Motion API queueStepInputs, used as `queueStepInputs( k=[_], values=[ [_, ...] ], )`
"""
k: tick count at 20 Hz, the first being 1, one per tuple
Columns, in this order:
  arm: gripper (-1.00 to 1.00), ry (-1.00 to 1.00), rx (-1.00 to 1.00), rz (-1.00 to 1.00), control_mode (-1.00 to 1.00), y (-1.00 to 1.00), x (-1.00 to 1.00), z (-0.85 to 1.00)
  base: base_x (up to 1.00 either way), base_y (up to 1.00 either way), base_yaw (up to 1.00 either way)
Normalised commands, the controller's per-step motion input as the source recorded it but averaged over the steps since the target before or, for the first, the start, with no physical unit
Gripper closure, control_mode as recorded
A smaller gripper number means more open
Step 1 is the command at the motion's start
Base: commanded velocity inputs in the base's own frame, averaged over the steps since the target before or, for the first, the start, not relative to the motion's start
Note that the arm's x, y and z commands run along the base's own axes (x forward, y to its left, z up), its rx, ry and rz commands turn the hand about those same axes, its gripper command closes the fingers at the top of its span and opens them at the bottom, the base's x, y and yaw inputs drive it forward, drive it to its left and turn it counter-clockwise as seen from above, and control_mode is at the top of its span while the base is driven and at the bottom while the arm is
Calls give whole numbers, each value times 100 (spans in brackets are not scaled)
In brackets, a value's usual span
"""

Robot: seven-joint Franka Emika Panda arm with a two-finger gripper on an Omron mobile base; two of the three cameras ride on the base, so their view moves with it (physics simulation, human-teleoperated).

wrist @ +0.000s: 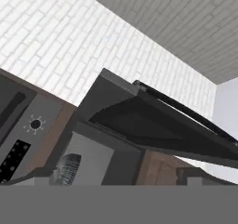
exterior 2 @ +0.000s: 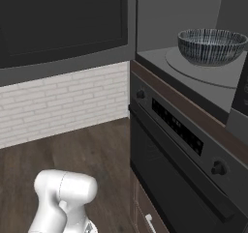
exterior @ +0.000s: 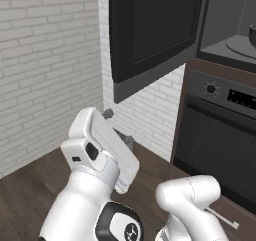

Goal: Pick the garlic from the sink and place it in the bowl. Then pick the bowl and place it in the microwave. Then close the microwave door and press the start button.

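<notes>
The bowl [exterior 2: 210,46], dark-striped outside, stands on the round turntable inside the microwave [exterior 2: 193,77]; its striped side also shows in the hand view, bowl [wrist: 69,168]. The microwave door [exterior: 150,30] is swung wide open to the left, and the hand view shows the door [wrist: 158,125] from below. My gripper [exterior: 118,127] is open and holds nothing. It sits low, under the door's bottom edge and left of the oven, pointing up toward the door. The garlic and the sink are out of view.
A black oven [exterior: 220,135] with a knob [exterior: 211,89] and display sits right under the microwave. White brick wall [exterior: 45,60] runs behind and to the left. A dark wooden floor [exterior 2: 82,145] stretches below.
</notes>
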Motion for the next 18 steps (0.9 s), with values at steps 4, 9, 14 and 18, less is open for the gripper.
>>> queueStepInputs(
  k=[4,9,14,18],
  values=[
    [-100,-1,-4,-13,-100,30,60,-16,0,0,0],
    [-100,0,-3,-10,-100,8,65,-5,0,0,0],
    [-100,0,0,-6,-100,2,85,-6,0,0,0],
    [-100,0,0,-4,-100,0,71,-14,0,0,0]
  ],
)
